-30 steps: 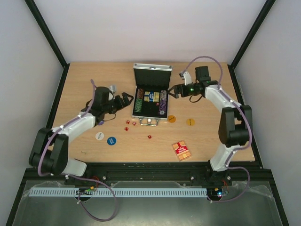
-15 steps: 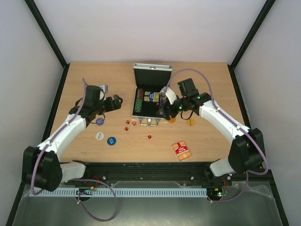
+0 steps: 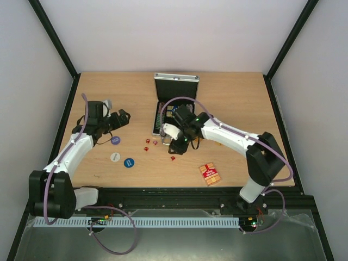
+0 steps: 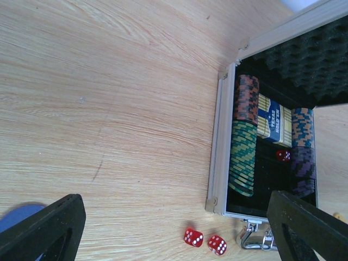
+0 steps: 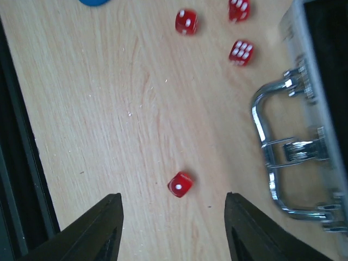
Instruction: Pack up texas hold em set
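The silver case [image 3: 175, 129] lies open at the table's middle back, with chip rows [image 4: 243, 157], a card box and one red die [image 4: 283, 155] inside. My right gripper [image 3: 175, 149] is open and empty, hovering over a lone red die [image 5: 180, 184], which lies between its fingers [image 5: 92, 228] in front of the case handle [image 5: 283, 157]. Three more dice [image 3: 148, 144] lie left of the handle. My left gripper [image 3: 124, 117] is open and empty, left of the case, above bare wood. The red card deck [image 3: 209, 174] lies front right.
A purple disc [image 3: 115, 140], a white disc [image 3: 115, 157] and a blue disc [image 3: 129, 162] lie on the wood at front left. The raised lid [image 3: 176, 81] stands behind the case. My right arm stretches across the space right of the case. Black frame posts edge the table.
My right gripper swung from the case's right side across its front and down over the lone die. My left gripper drew back to the left, away from the case.
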